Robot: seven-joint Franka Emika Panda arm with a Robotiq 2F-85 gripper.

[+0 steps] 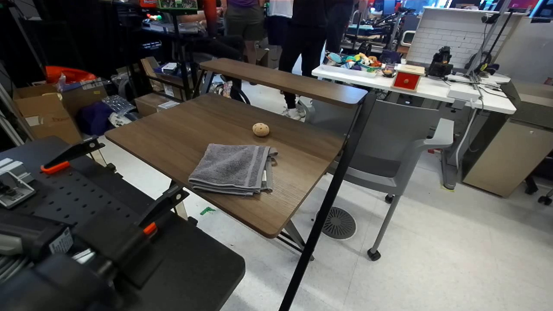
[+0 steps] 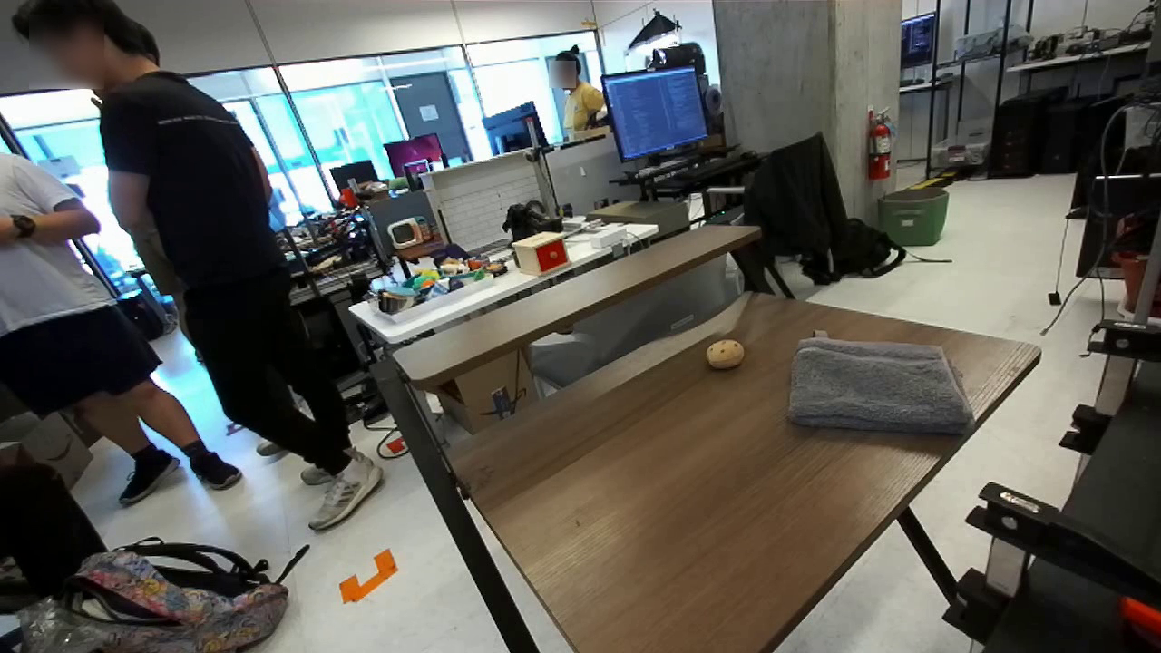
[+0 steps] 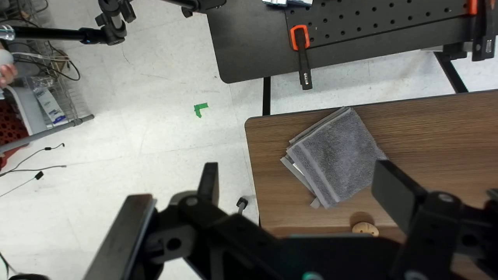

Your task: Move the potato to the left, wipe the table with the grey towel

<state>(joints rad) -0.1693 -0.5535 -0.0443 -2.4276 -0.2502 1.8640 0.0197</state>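
Two task steps, neither looking done. Potato (image 1: 261,129) rests on brown desk (image 1: 181,125), near grey towel (image 1: 233,168) but apart; left shift likely pending, cannot tell for certain. Towel folded, lying close to desk edge; wiping likely all ahead. Tool (image 3: 295,171) wide in wrist view, jaws spread, nothing held. Around: raised shelf (image 1: 281,81) along desk's opposite side, grey chair (image 1: 389,138) beyond, clamps (image 3: 305,68) jutting toward desk. Potato probably obstructs wiping path; shelf may crowd tool's approach.

The black pincer (image 3: 297,181) has grey pads (image 3: 393,196) and round screws (image 3: 192,201)
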